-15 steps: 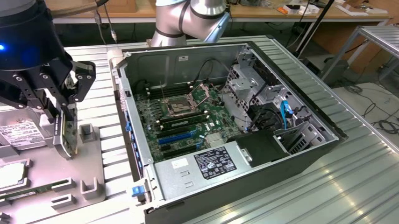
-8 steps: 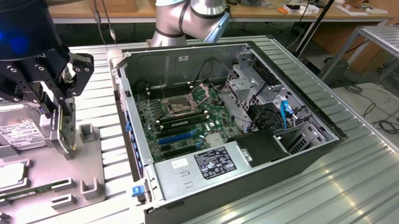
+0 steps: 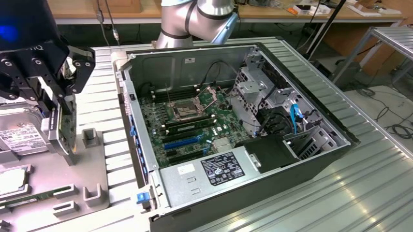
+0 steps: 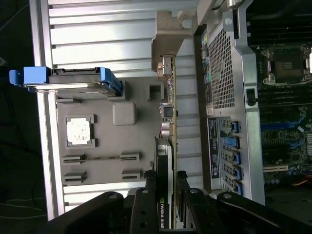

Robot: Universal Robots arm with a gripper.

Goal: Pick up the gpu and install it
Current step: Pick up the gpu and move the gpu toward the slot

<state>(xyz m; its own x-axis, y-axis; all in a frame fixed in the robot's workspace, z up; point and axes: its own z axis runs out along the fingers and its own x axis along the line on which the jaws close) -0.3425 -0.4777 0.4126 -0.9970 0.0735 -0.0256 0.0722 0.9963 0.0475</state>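
item: open computer case, lying on its side on a ribbed metal surface, side panel off.
contents of case: green motherboard with bare processor socket; blue expansion slot near the rear wall; silver power supply with a black and white label, at the near end; metal drive cage toward the exterior view's right; blue cable beside the cage.

item: grey parts tray, on the same surface, at the exterior view's left of the case.
contents of tray: silver hard drive with white label, blue rails on it in the wrist view; square processor chip in its recess; narrow green memory stick standing on its long edge between holders.

item: gpu, standing on edge, upright, over the tray's side nearest the case, just outside the case's rear wall. silver bracket at the end away from the grip. whether its lower edge touches the tray cannot be told.

item: black hand, pinching the gpu, one finger on each flat face of the card. grey robot arm behind the case.
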